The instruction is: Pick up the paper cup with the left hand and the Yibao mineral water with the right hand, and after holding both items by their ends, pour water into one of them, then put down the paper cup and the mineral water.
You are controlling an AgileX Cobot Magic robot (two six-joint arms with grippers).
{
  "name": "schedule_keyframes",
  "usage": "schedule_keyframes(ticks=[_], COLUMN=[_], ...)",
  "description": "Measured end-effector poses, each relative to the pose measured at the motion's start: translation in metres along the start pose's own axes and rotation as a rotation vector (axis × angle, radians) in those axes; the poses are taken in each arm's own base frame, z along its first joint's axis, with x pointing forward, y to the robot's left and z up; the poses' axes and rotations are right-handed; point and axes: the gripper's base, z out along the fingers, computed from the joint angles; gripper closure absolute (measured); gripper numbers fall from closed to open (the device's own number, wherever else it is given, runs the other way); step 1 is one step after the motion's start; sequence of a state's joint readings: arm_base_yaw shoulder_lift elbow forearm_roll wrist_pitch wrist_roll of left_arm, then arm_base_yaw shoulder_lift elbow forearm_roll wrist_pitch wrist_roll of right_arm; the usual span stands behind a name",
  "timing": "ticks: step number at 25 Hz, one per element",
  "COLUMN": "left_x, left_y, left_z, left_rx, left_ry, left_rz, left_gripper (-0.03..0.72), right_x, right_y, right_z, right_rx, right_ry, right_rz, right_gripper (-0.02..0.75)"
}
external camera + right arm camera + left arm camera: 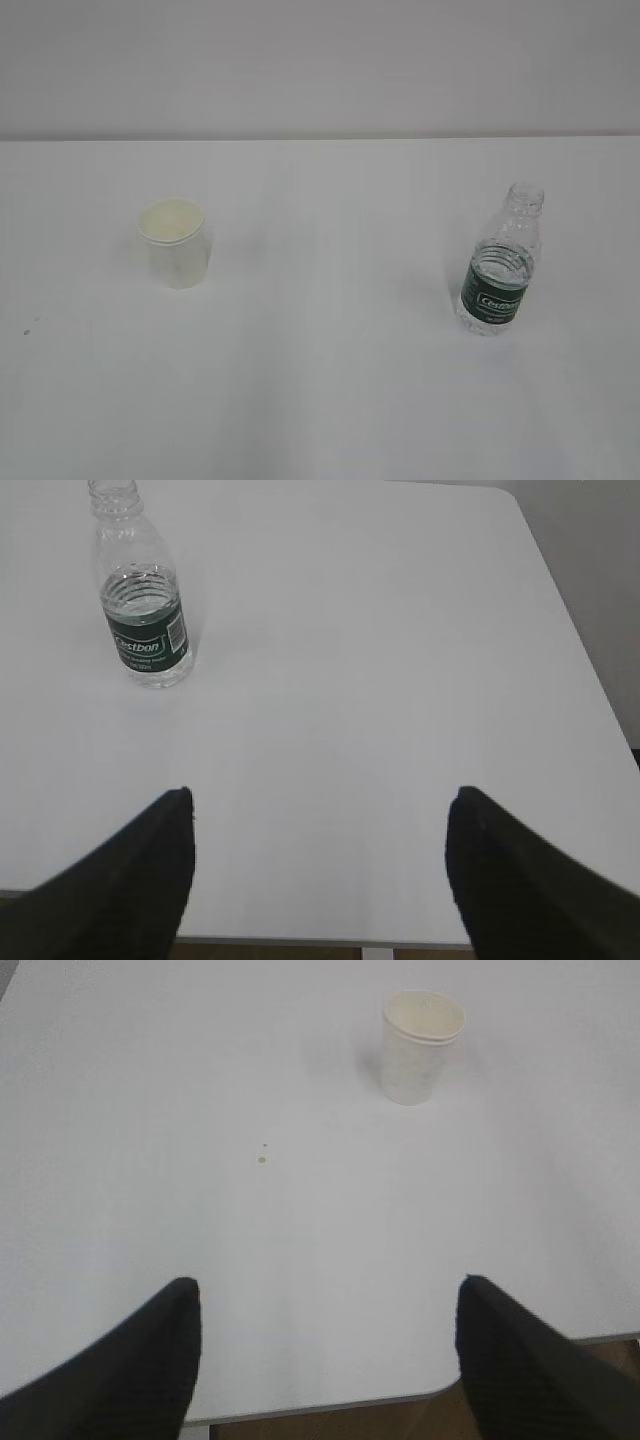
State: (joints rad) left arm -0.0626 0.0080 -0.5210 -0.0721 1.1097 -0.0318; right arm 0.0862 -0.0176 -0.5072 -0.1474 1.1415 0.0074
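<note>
The left gripper (325, 1305) hangs over the near edge of the white table (300, 1240) with its two dark fingers (150, 1360) spread wide apart and nothing between them. Ahead of it and a little to the right, well apart from the fingers, the paper cup (420, 1045) stands upright on the table, its mouth open and its inside cream-coloured. A small speck (262, 1159) lies on the tabletop between the gripper and the cup.

The right gripper (320, 820) is likewise released, its dark fingers (520, 880) held wide and empty above the near edge of the table. Ahead and to its left, the Yibao mineral water (142, 600) stands upright, cap off, with a dark green label band around its lower body.

From the exterior view neither gripper shows; the cup (175, 243) sits on the left and the bottle (503, 262) on the right, well apart, both upright on the white table before a pale wall (320, 60)
</note>
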Motion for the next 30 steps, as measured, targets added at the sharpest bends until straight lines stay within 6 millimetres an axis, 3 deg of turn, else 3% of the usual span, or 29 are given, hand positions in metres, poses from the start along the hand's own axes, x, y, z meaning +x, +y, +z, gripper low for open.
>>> schedule_keyframes(ticks=[30], left_x=[0.0000], left_y=[0.0000], left_z=[0.0000], left_rx=[0.000], left_ry=[0.000], left_rz=[0.000], left_gripper=[0.129], right_x=[0.0000], right_y=[0.0000], right_z=[0.0000], right_rx=[0.000], right_ry=[0.000], right_rz=[0.000], right_gripper=[0.150])
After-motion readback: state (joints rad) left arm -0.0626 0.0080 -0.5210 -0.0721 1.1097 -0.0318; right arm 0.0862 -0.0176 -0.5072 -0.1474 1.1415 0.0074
